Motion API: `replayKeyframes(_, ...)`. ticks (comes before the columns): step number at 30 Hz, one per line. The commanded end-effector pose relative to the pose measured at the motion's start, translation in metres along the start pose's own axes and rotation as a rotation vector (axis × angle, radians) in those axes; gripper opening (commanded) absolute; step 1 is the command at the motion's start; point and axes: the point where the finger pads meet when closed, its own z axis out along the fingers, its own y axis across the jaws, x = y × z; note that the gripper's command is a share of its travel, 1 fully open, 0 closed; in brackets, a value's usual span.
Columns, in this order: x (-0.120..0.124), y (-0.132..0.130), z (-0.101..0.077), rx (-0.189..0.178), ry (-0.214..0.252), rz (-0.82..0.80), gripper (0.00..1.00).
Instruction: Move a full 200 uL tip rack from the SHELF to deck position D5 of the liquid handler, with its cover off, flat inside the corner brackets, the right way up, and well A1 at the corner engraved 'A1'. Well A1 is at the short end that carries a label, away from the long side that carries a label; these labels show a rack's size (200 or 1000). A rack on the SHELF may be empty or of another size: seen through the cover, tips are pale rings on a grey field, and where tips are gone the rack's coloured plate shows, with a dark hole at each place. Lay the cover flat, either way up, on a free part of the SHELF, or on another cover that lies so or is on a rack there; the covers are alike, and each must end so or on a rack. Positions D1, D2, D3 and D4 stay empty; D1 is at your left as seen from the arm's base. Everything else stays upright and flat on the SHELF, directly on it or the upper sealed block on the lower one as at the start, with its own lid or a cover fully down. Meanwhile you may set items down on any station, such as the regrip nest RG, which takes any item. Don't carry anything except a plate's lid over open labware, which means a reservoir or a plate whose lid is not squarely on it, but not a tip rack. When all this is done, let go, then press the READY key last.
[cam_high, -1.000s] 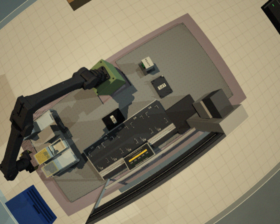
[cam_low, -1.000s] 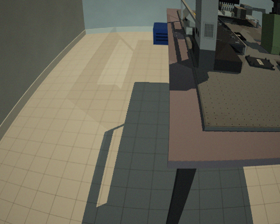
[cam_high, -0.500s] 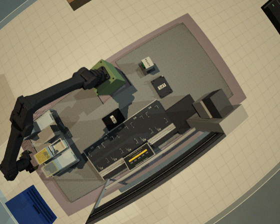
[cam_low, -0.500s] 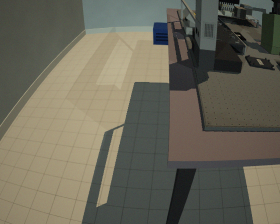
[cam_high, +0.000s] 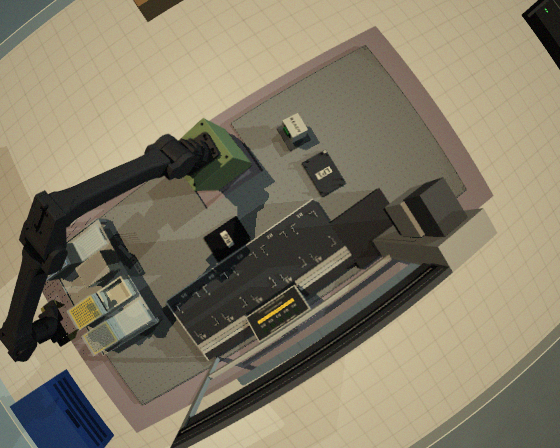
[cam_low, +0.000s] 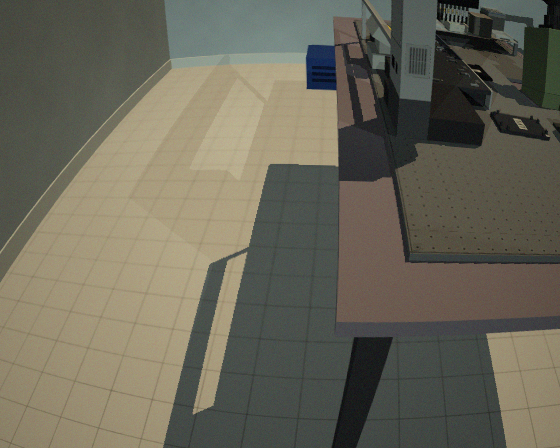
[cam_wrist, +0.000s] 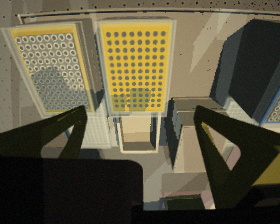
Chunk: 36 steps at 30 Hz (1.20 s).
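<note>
Mauve worktop (cam_high: 425, 107), grey perforated board on top of it. The liquid handler deck (cam_high: 260, 280) runs diagonally across the board, dark, with white corner brackets and an amber-marked panel at its front edge. A grey block sits at its far end in the top view.

Black arm (cam_high: 100, 182) rises from a green base (cam_high: 222, 155), folds back and reaches down over the shelf area (cam_high: 107, 295) at the worktop's left corner.

On the shelf, wrist view: two yellow-plated racks side by side under covers. The full tip rack (cam_wrist: 52, 67), on the left, shows pale rings on a grey field. The empty rack (cam_wrist: 136, 67), on the right, shows bare yellow plate with dark holes. Just below the empty rack lies a small tan open-topped item (cam_wrist: 136, 131). A dark block stands at the right edge.

Gripper (cam_wrist: 140, 132) hangs above the racks, fingers spread wide apart, nothing between them. Both racks lie apart from the fingers.

READY key (cam_high: 295, 127) and two small black nests sit on the board between base and deck.
</note>
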Motion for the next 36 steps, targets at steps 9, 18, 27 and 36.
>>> replayKeyframes(9, -0.011, -0.036, -0.035, -0.022, -0.07, -0.012, 1.0)
replayKeyframes(18, -0.012, -0.081, -0.034, -0.017, -0.07, -0.013, 1.0)
replayKeyframes(27, -0.012, -0.117, -0.033, -0.014, -0.071, -0.013, 1.0)
replayKeyframes(36, -0.017, -0.157, -0.039, -0.011, -0.085, -0.014, 1.0)
